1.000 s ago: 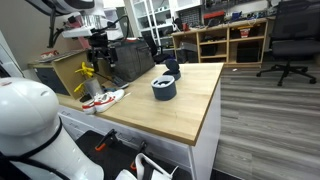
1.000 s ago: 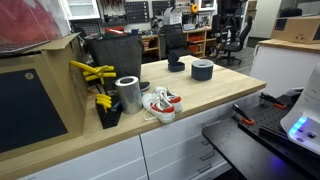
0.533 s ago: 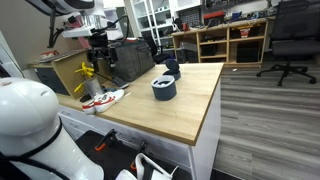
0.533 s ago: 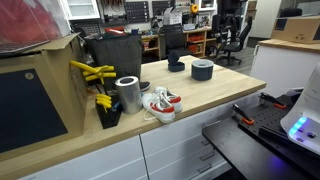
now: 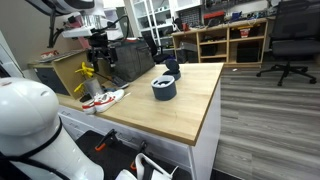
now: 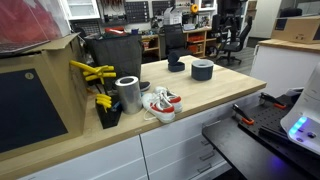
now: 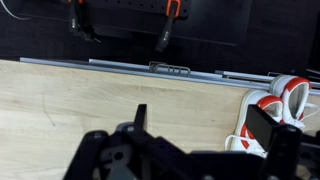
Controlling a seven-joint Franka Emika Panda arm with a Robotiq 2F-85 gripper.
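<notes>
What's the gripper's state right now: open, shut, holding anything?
Gripper: open, holding nothing; it hangs above the wooden table, with the red and white sneakers off to one side.

One arm [image 5: 68, 12]: glossy white rounded shells are covering it, with dark bands running at the joints. One gripper [image 7: 204, 125]: a matte black housing is filling the wrist view's lower edge, with angular links and brackets showing. Two slim black jaws are rising from it.
</notes>
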